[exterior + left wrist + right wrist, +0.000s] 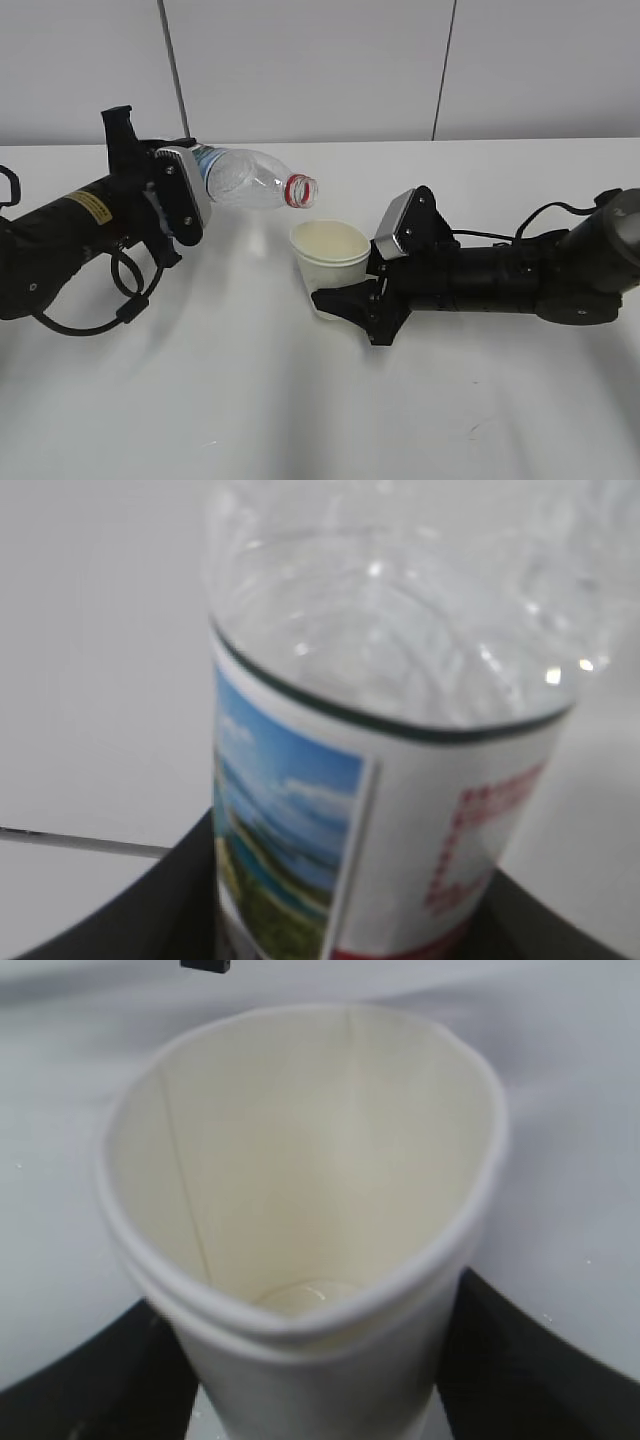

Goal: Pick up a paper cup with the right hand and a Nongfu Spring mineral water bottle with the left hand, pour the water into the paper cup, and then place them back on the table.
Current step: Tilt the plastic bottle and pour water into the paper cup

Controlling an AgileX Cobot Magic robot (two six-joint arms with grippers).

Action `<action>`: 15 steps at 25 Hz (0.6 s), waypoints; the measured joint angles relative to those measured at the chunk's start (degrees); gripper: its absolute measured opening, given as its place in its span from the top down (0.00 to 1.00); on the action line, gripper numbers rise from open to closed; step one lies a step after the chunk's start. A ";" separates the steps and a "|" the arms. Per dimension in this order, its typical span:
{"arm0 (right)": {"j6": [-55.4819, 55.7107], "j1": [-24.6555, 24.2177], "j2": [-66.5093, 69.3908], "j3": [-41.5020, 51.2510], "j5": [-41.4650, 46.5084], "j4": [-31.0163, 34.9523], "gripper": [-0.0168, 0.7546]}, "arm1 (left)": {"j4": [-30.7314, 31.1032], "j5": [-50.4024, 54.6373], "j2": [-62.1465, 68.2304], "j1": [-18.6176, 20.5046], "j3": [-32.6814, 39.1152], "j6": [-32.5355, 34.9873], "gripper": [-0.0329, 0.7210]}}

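Note:
My left gripper (190,190) is shut on the labelled base of the Nongfu Spring mineral water bottle (245,180). The bottle is held near horizontal above the table, its open red-ringed mouth (301,190) pointing right and slightly down, just over the left rim of the paper cup (328,258). My right gripper (345,298) is shut on the cup, which is upright and squeezed slightly oval. The left wrist view shows the bottle's label and clear body (400,730). The right wrist view looks into the cup (300,1210); a little water shows at its bottom (310,1298).
The white table (300,420) spreads around both arms. A grey panelled wall (320,60) stands behind its far edge. The left arm's looped cable (120,300) hangs near the tabletop.

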 joint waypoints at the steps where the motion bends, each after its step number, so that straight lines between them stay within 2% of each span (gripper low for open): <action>1: 0.00 0.00 0.00 -0.12 0.00 -0.39 0.34 | 0.00 -0.55 0.00 0.00 0.00 0.51 0.49; 11: 0.46 0.00 0.00 -0.33 0.00 -1.17 0.34 | 0.00 -1.54 0.00 0.00 0.00 5.65 0.49; 15: 2.23 0.00 0.00 -0.94 0.00 -3.51 0.34 | 0.00 -1.54 0.00 0.00 0.00 6.89 0.49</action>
